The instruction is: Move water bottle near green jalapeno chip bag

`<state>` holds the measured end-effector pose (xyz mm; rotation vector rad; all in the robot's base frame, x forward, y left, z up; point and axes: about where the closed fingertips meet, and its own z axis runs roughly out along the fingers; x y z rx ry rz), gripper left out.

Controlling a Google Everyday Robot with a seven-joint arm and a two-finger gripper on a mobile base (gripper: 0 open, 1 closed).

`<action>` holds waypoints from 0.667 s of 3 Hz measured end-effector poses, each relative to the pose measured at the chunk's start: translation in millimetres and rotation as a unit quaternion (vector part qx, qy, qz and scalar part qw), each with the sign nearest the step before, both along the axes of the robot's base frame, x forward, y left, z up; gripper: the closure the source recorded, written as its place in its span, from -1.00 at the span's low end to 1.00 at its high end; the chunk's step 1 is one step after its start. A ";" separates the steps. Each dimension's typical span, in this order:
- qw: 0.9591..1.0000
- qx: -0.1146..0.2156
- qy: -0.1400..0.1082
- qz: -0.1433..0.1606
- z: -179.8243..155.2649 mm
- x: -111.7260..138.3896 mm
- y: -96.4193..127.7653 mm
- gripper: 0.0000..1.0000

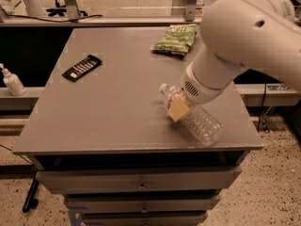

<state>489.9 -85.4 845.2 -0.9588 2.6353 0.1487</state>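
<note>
jaws: front-right of desk (108,112), clamped on water bottle (203,125) near its neck | bottle: tilted, cap toward rear-left | green jalapeno chip bag (176,39): rear of desk, well apart

The single white arm (249,27) enters from the upper right and slopes down and to the left. Its thick rounded link narrows to a wrist (200,84) with a small vent grille on its side. The gripper (178,108) sits low over the right front part of the table (108,112). One cream-coloured finger (177,112) shows, pressed across the upper body of the tilted water bottle (203,125), which the gripper clamps; the other finger is hidden behind it.
</note>
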 end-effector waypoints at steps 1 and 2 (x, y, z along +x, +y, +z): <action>0.999 0.011 -0.021 0.039 26.9 33.0 -33.8 1.00; 0.995 0.038 -0.041 0.078 49.7 59.0 -62.1 1.00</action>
